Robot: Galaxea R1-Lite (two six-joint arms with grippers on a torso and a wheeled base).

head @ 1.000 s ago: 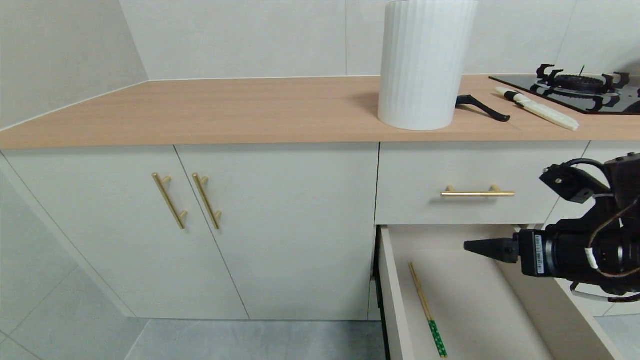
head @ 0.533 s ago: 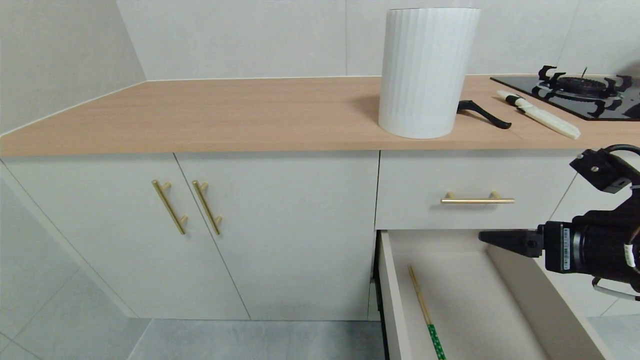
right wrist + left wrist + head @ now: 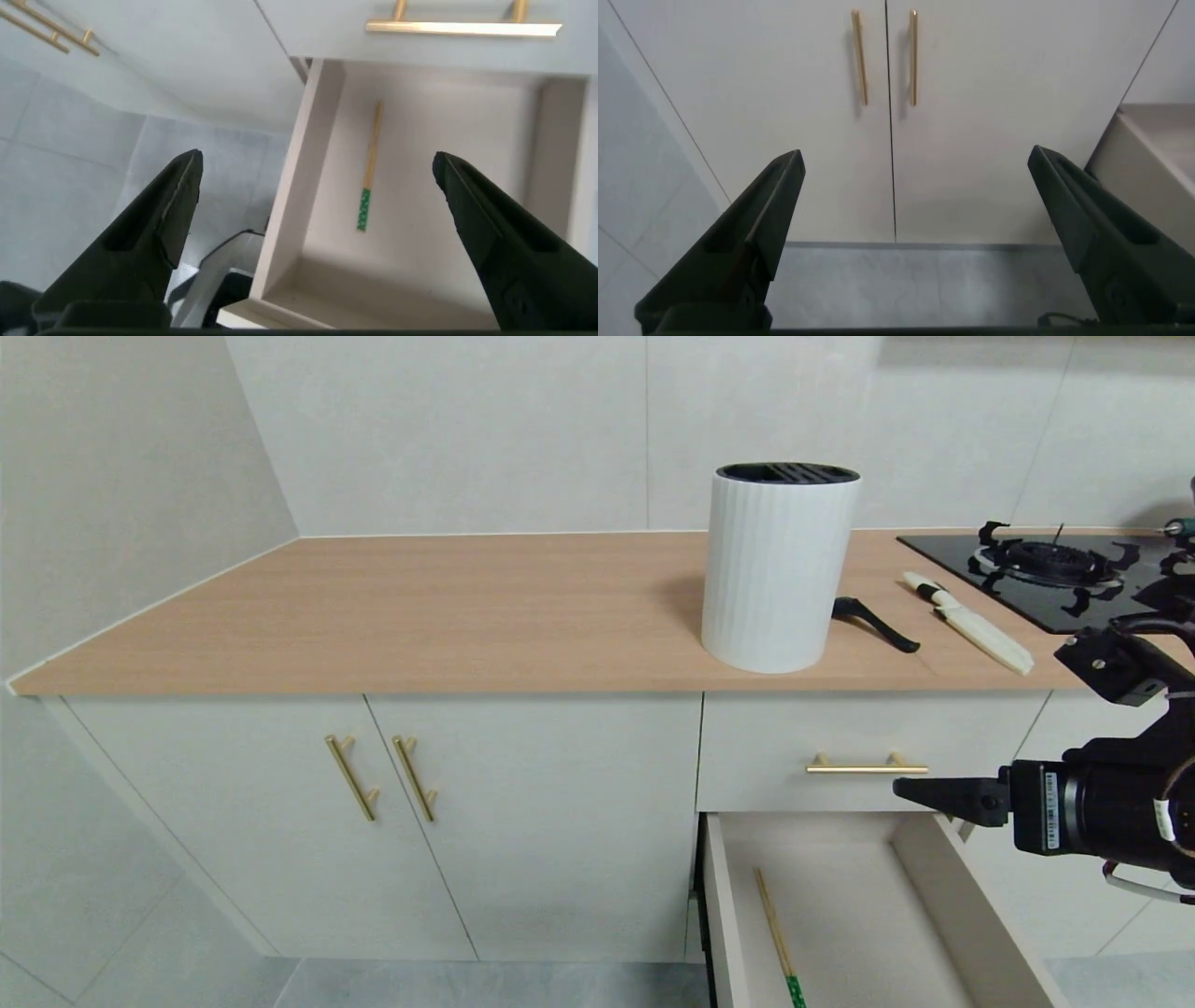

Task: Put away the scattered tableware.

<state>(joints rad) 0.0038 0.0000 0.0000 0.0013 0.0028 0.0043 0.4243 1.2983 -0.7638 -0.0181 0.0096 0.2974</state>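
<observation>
- Right gripper (image 3: 316, 163): jaws spread wide, holding nothing, positioned over the open drawer (image 3: 724, 896).
- Left gripper (image 3: 915, 157): jaws spread wide, empty, facing the cupboard doors (image 3: 971, 140).
- Drawer: contains chopsticks (image 3: 775, 938), lying near its left wall.
- Counter (image 3: 420, 607): white knife block (image 3: 778, 574) upright; a black handle (image 3: 873, 623) and a pale knife (image 3: 971, 633) lie beside it on the right; stove (image 3: 1046, 565) beyond.
</observation>
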